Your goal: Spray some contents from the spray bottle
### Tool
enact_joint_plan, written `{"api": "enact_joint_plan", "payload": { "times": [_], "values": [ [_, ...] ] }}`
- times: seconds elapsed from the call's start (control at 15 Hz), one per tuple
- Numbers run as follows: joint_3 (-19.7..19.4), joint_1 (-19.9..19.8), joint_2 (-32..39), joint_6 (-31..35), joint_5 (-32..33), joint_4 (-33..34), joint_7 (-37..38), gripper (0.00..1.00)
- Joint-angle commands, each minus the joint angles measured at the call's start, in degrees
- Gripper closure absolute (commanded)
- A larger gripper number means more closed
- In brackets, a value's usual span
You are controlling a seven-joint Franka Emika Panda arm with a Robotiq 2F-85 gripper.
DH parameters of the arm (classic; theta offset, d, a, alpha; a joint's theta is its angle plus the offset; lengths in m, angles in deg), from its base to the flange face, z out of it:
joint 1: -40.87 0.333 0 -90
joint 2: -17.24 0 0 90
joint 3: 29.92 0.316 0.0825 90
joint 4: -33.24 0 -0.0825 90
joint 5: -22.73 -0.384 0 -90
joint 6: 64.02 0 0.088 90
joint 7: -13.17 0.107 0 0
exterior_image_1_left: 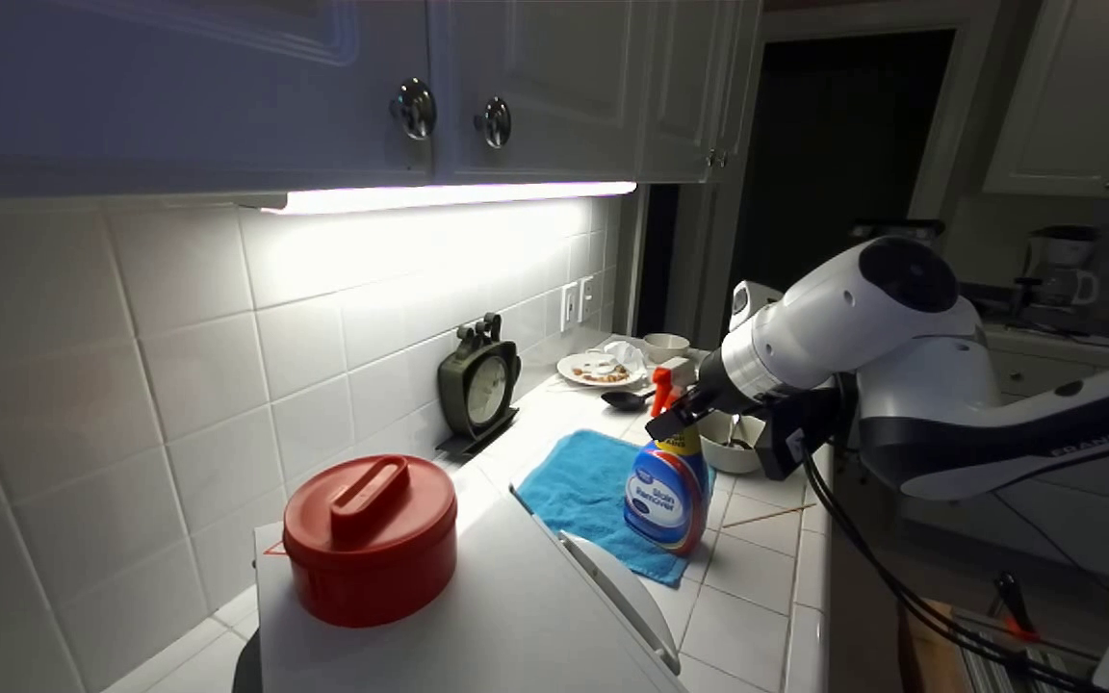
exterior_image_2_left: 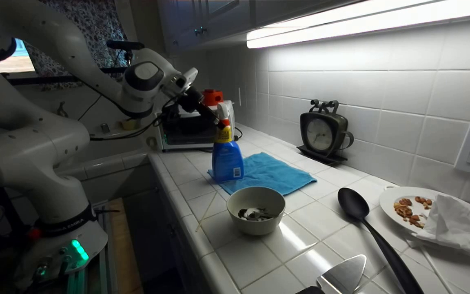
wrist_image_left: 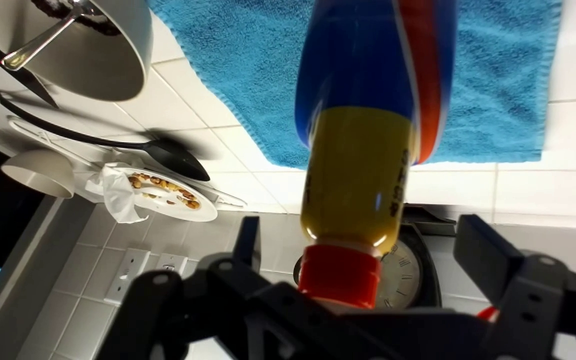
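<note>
The spray bottle stands upright on the blue cloth on the tiled counter. It also shows in an exterior view. Its body is blue with a yellow neck wrap and a red collar, and its spray head is red and white. My gripper is at neck height, tilted down toward the bottle. In the wrist view my gripper is open, with a finger on each side of the bottle's neck and visible gaps to both. The upper spray head is hidden behind the gripper body there.
A bowl with a spoon stands close to the bottle. A clock-faced scale is by the wall. A black spoon, a plate of nuts and a cake server lie further along. A red-lidded container sits on a white appliance.
</note>
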Motion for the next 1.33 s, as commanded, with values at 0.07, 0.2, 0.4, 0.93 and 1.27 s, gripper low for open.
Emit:
{"api": "enact_joint_plan", "payload": {
  "times": [0.07,0.2,0.4,0.93,1.27],
  "values": [
    [-1.4,2.0,-1.1,0.4,0.6,0.0,0.2,0.00],
    [-2.5,3.6,-0.9,-0.6,0.1,0.0,-0.2,0.00],
    [-3.7,5.0,-1.5,-1.3,0.4,0.0,0.2,0.00],
    [-4.6,5.5,-2.5,-0.8,1.5,0.3,1.8,0.00],
    [-4.8,5.9,-3.8,-1.6,1.4,0.3,2.3,0.00]
  ]
}}
